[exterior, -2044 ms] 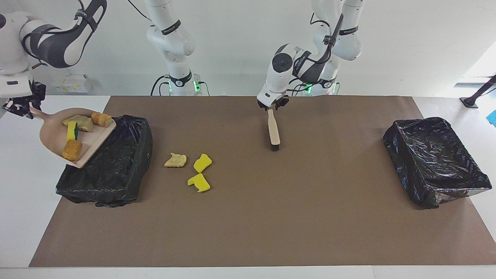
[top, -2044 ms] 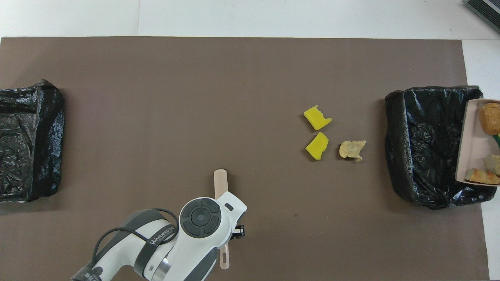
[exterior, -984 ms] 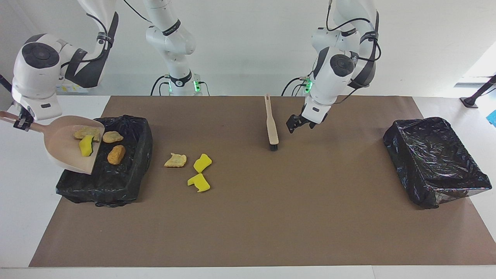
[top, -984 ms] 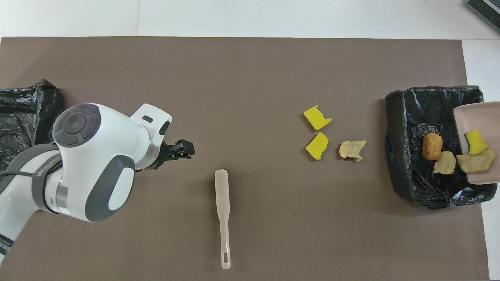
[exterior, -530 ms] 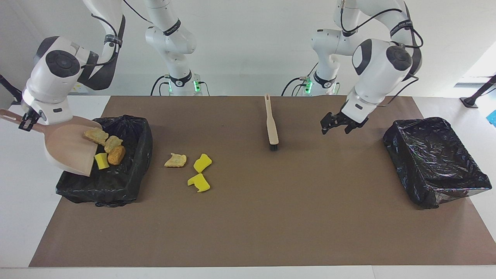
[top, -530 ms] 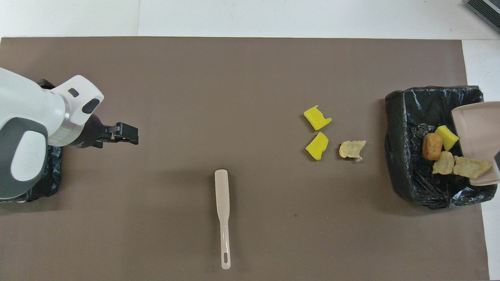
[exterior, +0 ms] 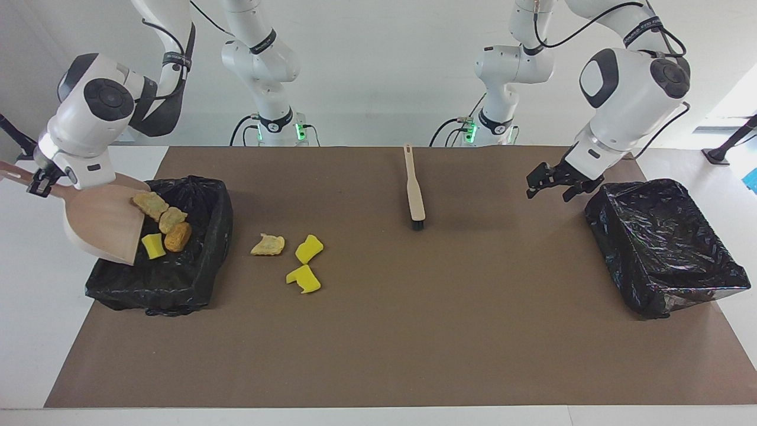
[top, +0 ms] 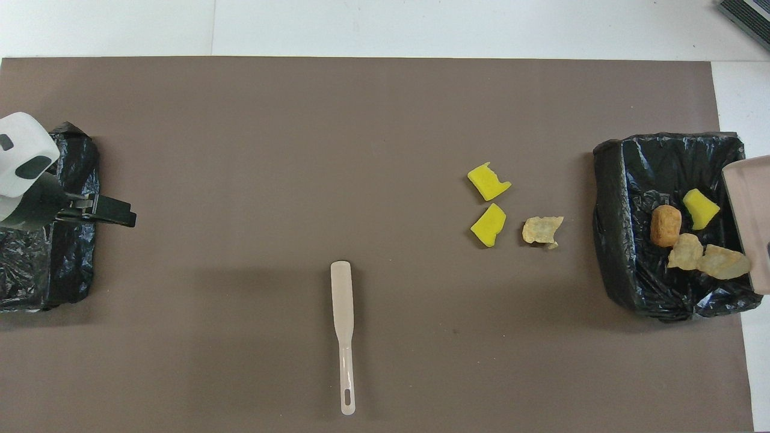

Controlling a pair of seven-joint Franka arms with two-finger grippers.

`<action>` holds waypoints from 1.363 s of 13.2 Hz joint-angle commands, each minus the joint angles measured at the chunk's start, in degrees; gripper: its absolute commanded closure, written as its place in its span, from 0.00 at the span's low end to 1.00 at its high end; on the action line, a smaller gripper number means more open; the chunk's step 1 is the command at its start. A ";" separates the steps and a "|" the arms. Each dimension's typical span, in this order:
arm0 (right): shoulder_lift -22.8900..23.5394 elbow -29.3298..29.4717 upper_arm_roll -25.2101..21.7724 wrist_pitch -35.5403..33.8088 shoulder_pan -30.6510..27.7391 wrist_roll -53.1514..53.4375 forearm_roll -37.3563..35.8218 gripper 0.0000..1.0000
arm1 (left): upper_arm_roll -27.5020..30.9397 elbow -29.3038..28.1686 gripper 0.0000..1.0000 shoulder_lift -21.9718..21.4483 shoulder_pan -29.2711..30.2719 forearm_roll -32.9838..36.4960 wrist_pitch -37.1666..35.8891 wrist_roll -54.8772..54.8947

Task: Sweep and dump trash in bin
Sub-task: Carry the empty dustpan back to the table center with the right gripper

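Looking at the whole tabletop (exterior: 378, 355) first: there's a black-lined bin (exterior: 177, 284) at the right arm's end and a second lined bin (exterior: 668, 248) at the left arm's end.

The right gripper (exterior: 36, 183) is clamped on the handle of the beige dustpan (exterior: 103, 228), which is tipped over the first bin with its mouth pointing down into it. Four bits of trash are at or just past the lip: a tan piece (exterior: 149, 203) right at the dustpan's edge, another tan one (exterior: 171, 218), an orange-brown lump (exterior: 177, 236) and a yellow chunk (exterior: 153, 245) lying in the liner.

The left gripper (exterior: 553, 180) hangs open and empty over the tabletop, just beside the second bin.

The brush (exterior: 415, 192) lies flat mid-table. Its long axis runs toward and away from the robots, handle end nearer to them, bristle end farther. From the left gripper it lies toward the right arm's end of the tabletop.

Three pieces sit loose between brush and first bin: a tan scrap (exterior: 268, 244) closest to the bin, then two yellow chunks (exterior: 309, 248) (exterior: 304, 279). My guess is the right arm is the nearer one for those, and the brush would have to push them toward that bin.
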 commanded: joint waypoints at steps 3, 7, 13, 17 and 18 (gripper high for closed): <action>-2.70 5.90 0.58 -16.11 8.67 4.72 3.22 1.00 | -0.57 8.71 0.00 -0.14 0.51 2.60 -7.13 0.00; -3.66 5.39 1.54 -22.83 12.82 26.83 19.88 1.00 | -0.57 8.20 0.00 -0.40 0.51 2.87 -6.86 0.52; 0.80 4.94 6.03 -22.40 20.09 76.01 42.21 1.00 | -0.57 6.00 0.00 -2.16 0.51 4.80 -7.04 1.05; 11.16 9.75 6.03 -14.50 29.69 107.70 51.19 1.00 | -0.57 6.70 0.00 -1.81 0.42 4.71 -6.96 0.96; 13.89 12.30 6.03 -13.26 29.96 111.32 55.05 1.00 | -0.57 6.70 0.00 -1.72 0.42 4.71 -6.35 0.96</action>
